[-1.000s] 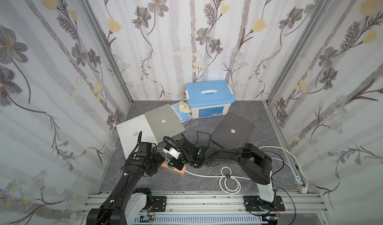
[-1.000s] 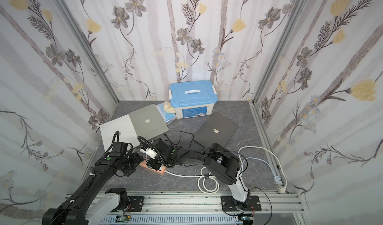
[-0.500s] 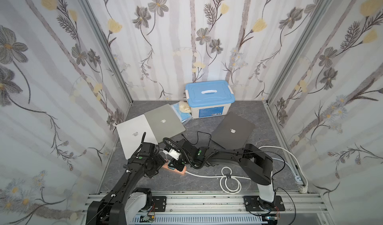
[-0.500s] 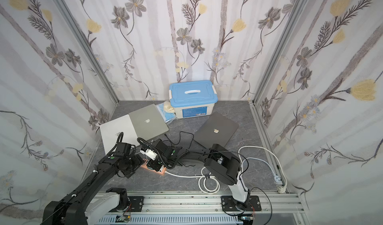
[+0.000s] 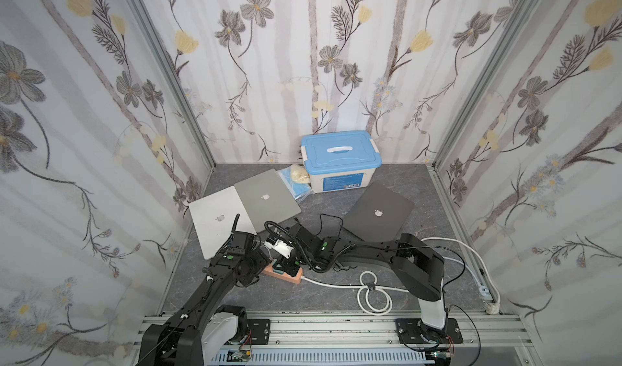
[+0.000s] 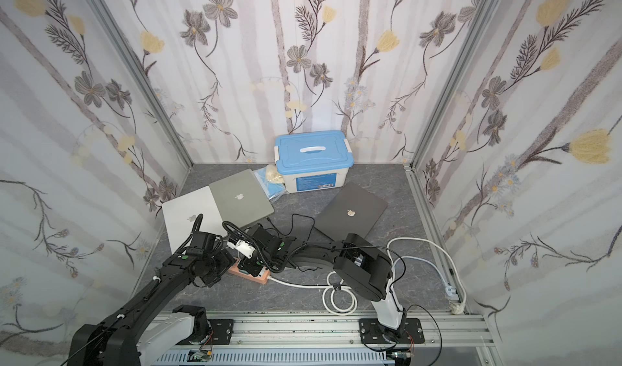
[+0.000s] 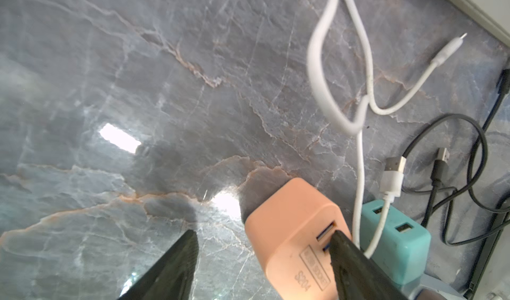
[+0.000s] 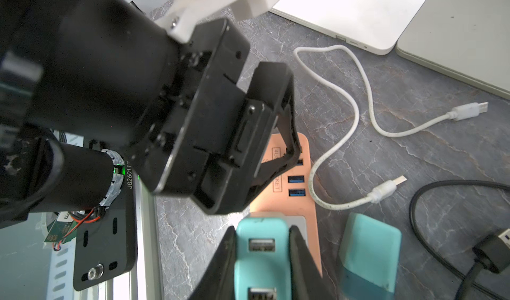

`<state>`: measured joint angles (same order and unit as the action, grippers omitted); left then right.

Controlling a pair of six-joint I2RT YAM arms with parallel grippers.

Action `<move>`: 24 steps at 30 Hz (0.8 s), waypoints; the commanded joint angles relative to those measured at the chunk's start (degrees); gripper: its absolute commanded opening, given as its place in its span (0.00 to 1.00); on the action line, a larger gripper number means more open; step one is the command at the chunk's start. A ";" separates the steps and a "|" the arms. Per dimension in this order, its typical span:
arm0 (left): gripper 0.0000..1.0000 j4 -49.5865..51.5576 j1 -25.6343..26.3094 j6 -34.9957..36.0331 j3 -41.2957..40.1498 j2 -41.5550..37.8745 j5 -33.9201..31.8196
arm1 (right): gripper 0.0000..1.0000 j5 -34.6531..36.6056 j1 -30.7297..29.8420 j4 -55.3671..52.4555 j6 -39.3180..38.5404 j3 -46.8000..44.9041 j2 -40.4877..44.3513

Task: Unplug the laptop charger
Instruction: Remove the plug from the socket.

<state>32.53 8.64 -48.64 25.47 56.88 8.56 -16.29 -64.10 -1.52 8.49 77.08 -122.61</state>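
A: Since a second ago the left arm has edged in toward the orange power strip [image 5: 284, 274]; the right arm hasn't budged.
B: Far left?
A: Two silver laptops [image 5: 218, 223], overlapping.
B: State of the left gripper [image 7: 264, 233]?
A: Jaws spread wide, straddling the strip's end. One finger [image 7: 356, 265] lies over the USB ports and the other is clear of the strip, so there's no clamp.
B: Task thing?
A: The teal charger [image 8: 262, 262] sits on the strip's grey socket panel. The right gripper [image 8: 262, 229] is closed on it, a finger on each side (can't tell if the pins are seated).
B: Rest?
A: A second teal block [image 8: 369, 254] lies just beside the strip, with a loose white USB cable [image 8: 356, 113] curling near it. The dark laptop [image 5: 377, 216] is well apart, further right.
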 commanded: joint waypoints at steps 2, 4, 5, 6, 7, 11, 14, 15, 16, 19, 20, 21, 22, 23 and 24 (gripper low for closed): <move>0.77 4.38 0.39 -0.83 -0.96 0.07 -2.90 | 0.12 0.51 0.19 2.57 -0.12 0.91 0.31; 0.77 3.99 0.47 -1.10 -1.52 0.19 -2.68 | 0.12 0.40 0.35 2.86 0.58 0.95 0.30; 0.77 3.67 0.58 -1.38 -2.00 0.09 -2.63 | 0.11 0.19 0.52 3.14 1.18 0.93 0.27; 0.77 3.55 0.66 -1.66 -2.42 -0.06 -2.53 | 0.11 -0.18 0.55 3.42 1.70 0.90 0.18; 0.77 3.35 0.79 -1.88 -2.85 -0.40 -2.45 | 0.11 -0.77 0.67 3.93 2.24 0.74 0.22; 0.77 3.50 0.85 -2.33 -3.15 -1.42 -2.71 | 0.11 -1.89 0.70 4.82 3.07 0.76 0.19; 0.77 3.68 0.93 -2.25 -3.11 -1.23 -2.69 | 0.11 -1.56 0.81 4.45 2.98 0.59 0.39; 0.77 3.68 0.85 -2.22 -3.09 -1.24 -2.76 | 0.11 -1.63 0.89 4.49 2.97 0.46 0.46; 0.76 3.68 0.99 -2.24 -3.15 -1.31 -2.64 | 0.11 -1.47 1.03 4.51 3.02 0.37 0.61; 0.76 3.68 1.03 -2.31 -3.14 -1.66 -2.75 | 0.11 -0.75 1.01 4.42 3.15 0.14 0.96; 0.76 3.76 1.11 -2.18 -3.15 -1.58 -2.85 | 0.11 -0.50 0.99 4.42 3.28 0.04 1.04; 0.76 3.72 1.12 -2.22 -3.15 -1.55 -2.84 | 0.11 -0.17 0.99 4.41 3.37 0.00 1.11; 0.76 3.75 1.11 -2.16 -3.12 -1.45 -2.93 | 0.11 0.24 0.91 4.18 3.37 0.05 1.19; 0.76 3.76 1.19 -2.10 -3.13 -1.36 -2.99 | 0.11 0.74 0.83 4.07 3.29 0.08 1.36; 0.75 3.85 1.24 -2.14 -3.15 -1.36 -3.13 | 0.11 1.35 0.77 3.75 3.08 0.15 1.43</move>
<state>29.26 9.76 -51.03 22.85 55.13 8.38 -17.04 -63.20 -2.04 11.46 76.93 -122.28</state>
